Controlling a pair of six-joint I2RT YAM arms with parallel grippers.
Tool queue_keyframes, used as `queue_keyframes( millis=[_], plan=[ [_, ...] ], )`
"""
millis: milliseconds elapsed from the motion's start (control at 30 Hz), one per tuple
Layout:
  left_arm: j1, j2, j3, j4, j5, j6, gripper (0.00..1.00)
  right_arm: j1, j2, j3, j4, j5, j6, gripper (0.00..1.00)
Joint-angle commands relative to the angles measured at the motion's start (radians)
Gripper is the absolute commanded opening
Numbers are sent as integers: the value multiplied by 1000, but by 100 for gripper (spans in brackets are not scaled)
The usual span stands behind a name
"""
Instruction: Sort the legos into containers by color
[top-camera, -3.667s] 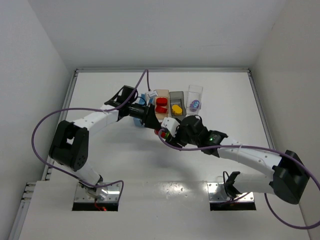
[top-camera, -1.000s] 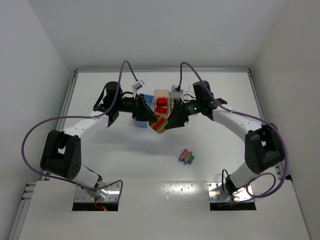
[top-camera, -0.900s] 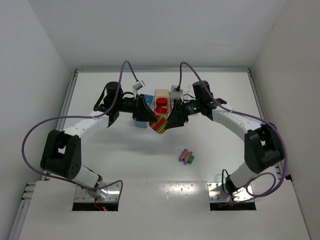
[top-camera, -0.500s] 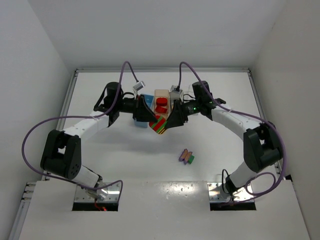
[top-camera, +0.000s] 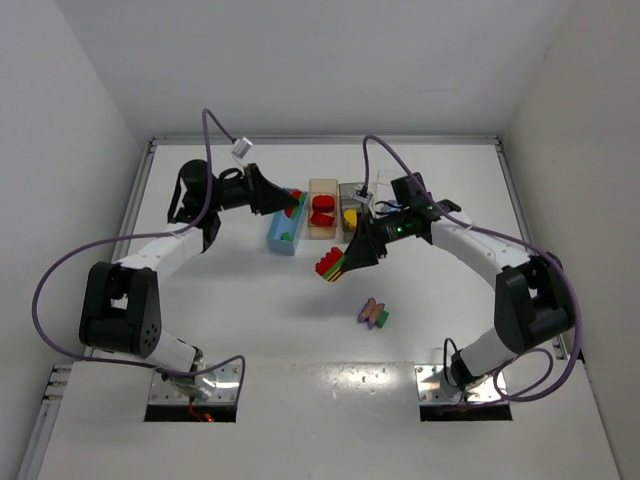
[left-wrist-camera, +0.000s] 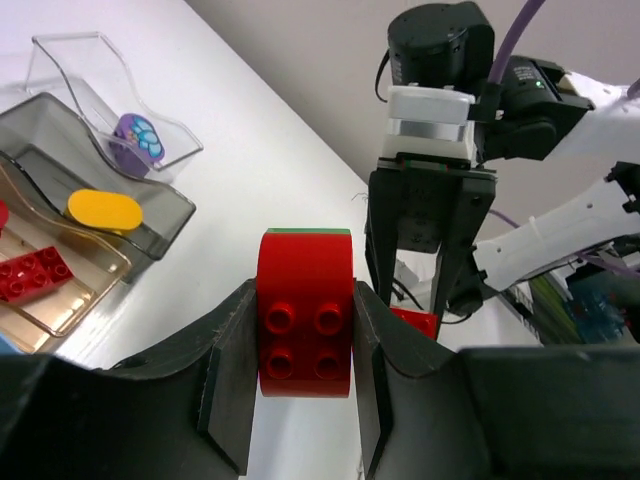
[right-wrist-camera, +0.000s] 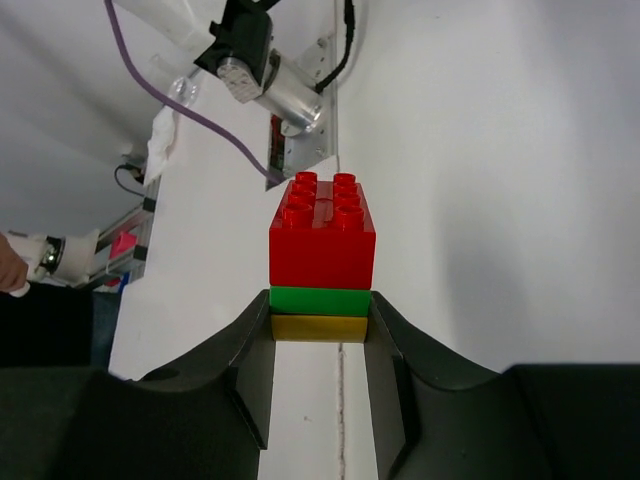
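Note:
My left gripper (top-camera: 287, 203) is shut on a red rounded lego (left-wrist-camera: 305, 315) with a green piece behind it, above the far end of the light blue bin (top-camera: 276, 238). My right gripper (top-camera: 347, 262) is shut on a striped stack (top-camera: 328, 266), held above the table in front of the bins. In the right wrist view the stack (right-wrist-camera: 322, 245) is red over green over yellow, gripped at its lower layers. The pale orange bin (top-camera: 312, 228) holds red legos. The dark grey bin (top-camera: 344, 190) holds a yellow piece. The clear bin (left-wrist-camera: 75, 60) holds a purple piece.
A small joined purple, orange and green lego piece (top-camera: 373, 313) lies on the table nearer the arm bases. The blue bin holds a green piece (top-camera: 287, 236). My right arm covers the clear bin in the top view. White walls close in the table.
The two grippers held one striped stack together; it has come apart. My left gripper moved up and left with the red piece, my right gripper up with the rest.

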Motion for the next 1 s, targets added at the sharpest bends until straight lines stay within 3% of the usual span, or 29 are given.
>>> queue_keyframes(
  millis=[0,67,133,200,300,433,633,967],
  plan=[
    [4,-20,55,15,-43,45,27,-41,-34,-4,-15,-8,-75,0],
    [-7,-20,79,-185,-92,193,27,-56,-25,-4,-15,-8,-75,0],
    [-29,-35,108,-409,-246,311,29,-82,-25,8,-15,17,-84,0],
    [-68,-35,145,-484,-369,424,29,-93,-25,18,-4,34,-84,0],
    [-81,-46,145,-472,-402,425,29,-116,-34,18,17,66,-61,0],
    [-90,-36,156,-459,-339,397,29,-129,-34,18,28,103,-59,0],
    [-110,-73,58,-392,-284,353,29,-66,-44,-53,-104,215,-243,0],
    [-119,-141,10,-432,-293,382,29,34,77,-98,-7,653,-267,0]
  ],
)
